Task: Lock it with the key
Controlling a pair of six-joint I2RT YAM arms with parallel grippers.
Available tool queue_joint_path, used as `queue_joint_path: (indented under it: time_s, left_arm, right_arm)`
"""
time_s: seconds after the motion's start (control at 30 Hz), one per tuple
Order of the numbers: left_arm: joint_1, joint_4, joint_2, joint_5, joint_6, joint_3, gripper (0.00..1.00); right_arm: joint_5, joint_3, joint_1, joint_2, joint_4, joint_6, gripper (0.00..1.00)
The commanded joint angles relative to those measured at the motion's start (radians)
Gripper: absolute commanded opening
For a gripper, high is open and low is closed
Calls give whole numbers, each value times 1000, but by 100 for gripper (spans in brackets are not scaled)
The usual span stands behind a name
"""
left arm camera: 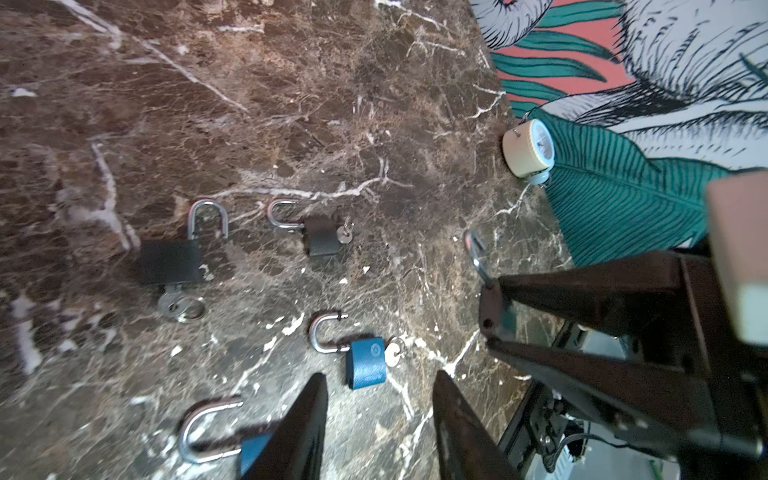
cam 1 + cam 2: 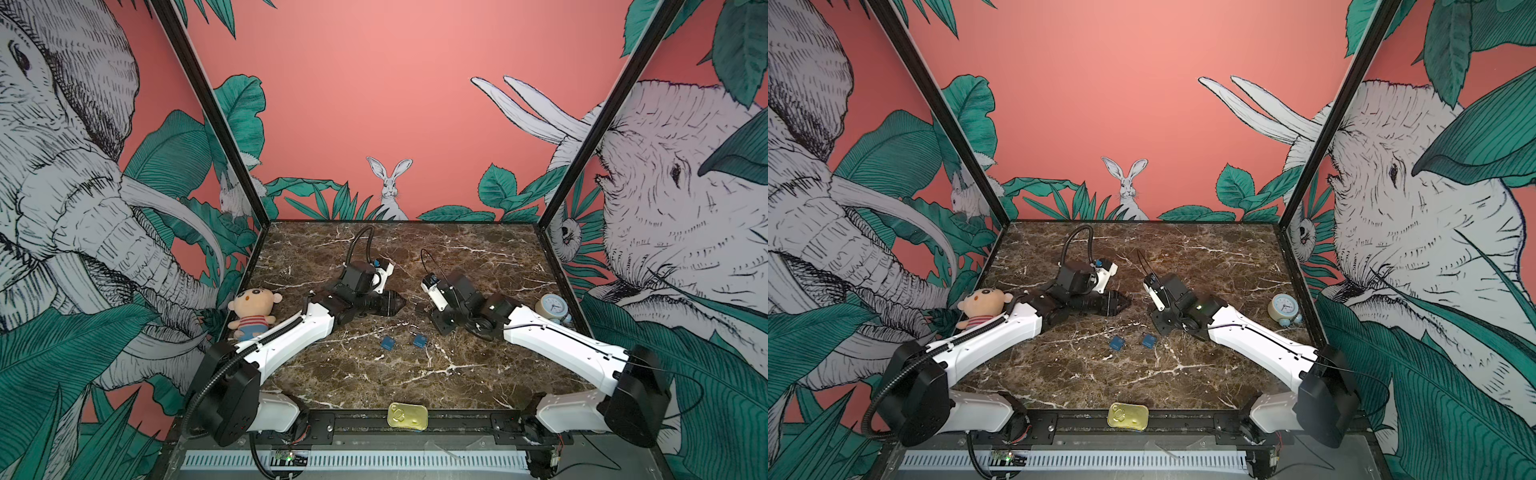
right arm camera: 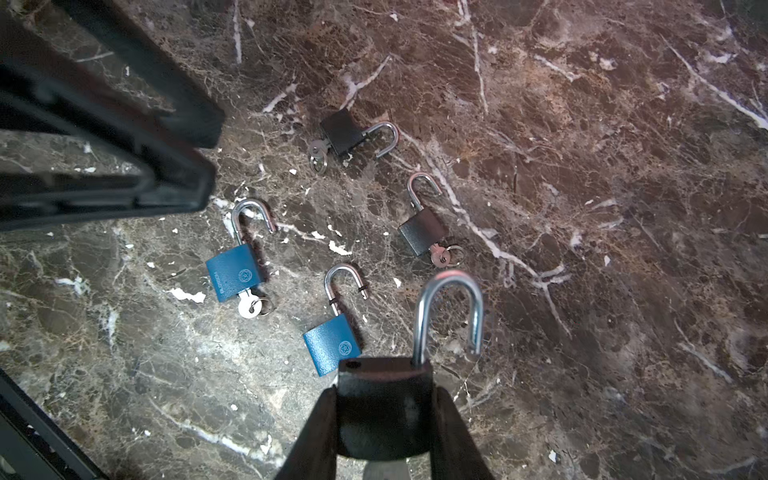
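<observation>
Finds the dark padlock (image 3: 382,399) at lower centre of the right wrist view, clenched across its body by the right fingers (image 3: 316,436). Shows its steel shackle (image 3: 451,316) swung open, with the free leg out of the body. Cannot make out its key: only a pale blur at the bottom edge.

Looks metal throughout: rigid, dense for its size, smooth-sided, likely to twist or slip in a light pinch. Best taken by the flat body faces, as now, keeping shackle top and keyway free. Best to pinch the key by its flat bow only, thin and easy to fumble.

Shows the left fingers (image 1: 303,424) released, with nothing between them, at bottom centre of the left wrist view, near a blue padlock (image 1: 368,363) carrying a key (image 1: 392,355). Leaves a second blue padlock (image 1: 253,451), a black padlock (image 1: 170,262) and the other black padlock (image 1: 322,239) lying open on the counter (image 3: 623,166).
</observation>
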Motion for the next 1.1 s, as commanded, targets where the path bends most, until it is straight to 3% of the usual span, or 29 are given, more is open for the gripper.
queue_joint_path:
  time_s: [0.0,0.43,1.07]
  left_arm:
    - [-13,165,39,65,-95,-14,44]
    - [-51,350,196,138,-191,51,43]
    - [-87,380,261,162,-206,100,33]
  right_arm:
    - [-31,8,6,-28,42,15,11]
    - [-32,16,12,-21,56,26,11]
    - [-32,23,15,-18,59,28,11]
